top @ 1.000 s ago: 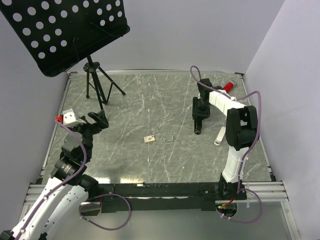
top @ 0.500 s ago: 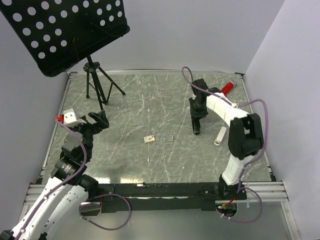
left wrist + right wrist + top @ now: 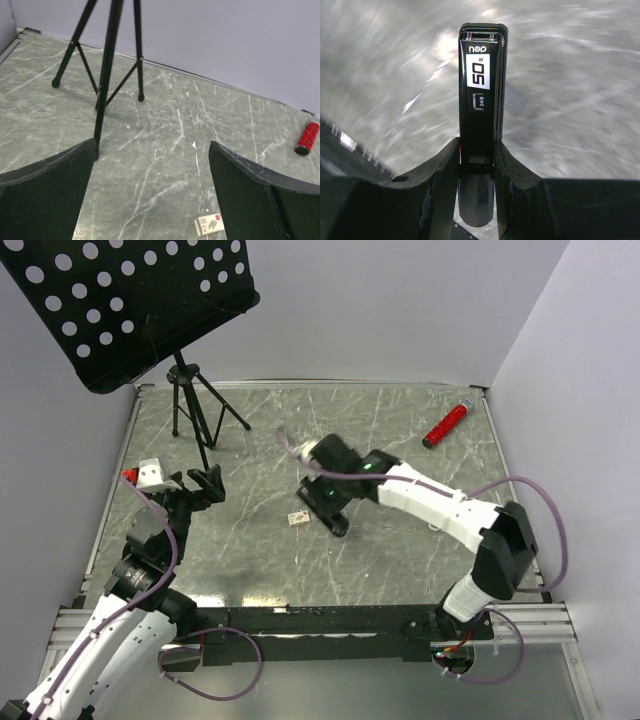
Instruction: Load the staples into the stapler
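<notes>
My right gripper (image 3: 326,504) is shut on the slim black stapler (image 3: 337,524) and holds it at the table's middle, just right of the staples box. In the right wrist view the stapler (image 3: 480,85) sticks out forward between my fingers (image 3: 442,170), label side up, over a blurred floor. The cream staples box (image 3: 298,518) lies flat on the table; it also shows in the left wrist view (image 3: 210,223). The small grey tray piece is hidden, under my right gripper and the stapler. My left gripper (image 3: 205,485) is open and empty, left of the box; its fingertips (image 3: 90,150) stand wide apart.
A red cylinder (image 3: 446,423) lies at the back right, also in the left wrist view (image 3: 306,138). A black music stand (image 3: 120,300) on a tripod (image 3: 195,410) stands at the back left. The white rounded bar is hidden behind my right arm.
My right arm has swung left across the table with the stapler, from the back right to beside the staples box. The left gripper has shifted slightly right.
</notes>
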Tool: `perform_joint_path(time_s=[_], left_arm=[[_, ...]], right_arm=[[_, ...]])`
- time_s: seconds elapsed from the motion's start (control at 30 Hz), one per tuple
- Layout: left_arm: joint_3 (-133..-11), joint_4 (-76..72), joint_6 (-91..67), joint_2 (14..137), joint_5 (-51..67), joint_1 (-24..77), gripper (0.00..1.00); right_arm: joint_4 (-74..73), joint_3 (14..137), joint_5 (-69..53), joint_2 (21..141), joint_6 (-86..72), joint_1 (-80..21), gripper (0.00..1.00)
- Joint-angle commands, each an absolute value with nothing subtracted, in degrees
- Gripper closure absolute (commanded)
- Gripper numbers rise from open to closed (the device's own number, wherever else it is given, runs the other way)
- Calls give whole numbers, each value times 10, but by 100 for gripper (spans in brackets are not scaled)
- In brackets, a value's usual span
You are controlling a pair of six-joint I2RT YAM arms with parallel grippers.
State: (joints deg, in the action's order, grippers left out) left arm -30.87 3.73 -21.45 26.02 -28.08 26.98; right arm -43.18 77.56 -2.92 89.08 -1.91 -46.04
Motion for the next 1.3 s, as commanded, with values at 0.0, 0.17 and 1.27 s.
perform_joint_path(time_s=[0.0,0.17,1.27], left_arm=[[-307,22,-192,218,-230,267,1],[-327,64,-175,157,-185,268,1],[-483,189,114,479,317,269,3]], right_arm=[[-395,788,-55,935,30,-525,100],[-385,838,-88,1020,77,-581,100],[-106,435,-42,569,-134,-403,6]])
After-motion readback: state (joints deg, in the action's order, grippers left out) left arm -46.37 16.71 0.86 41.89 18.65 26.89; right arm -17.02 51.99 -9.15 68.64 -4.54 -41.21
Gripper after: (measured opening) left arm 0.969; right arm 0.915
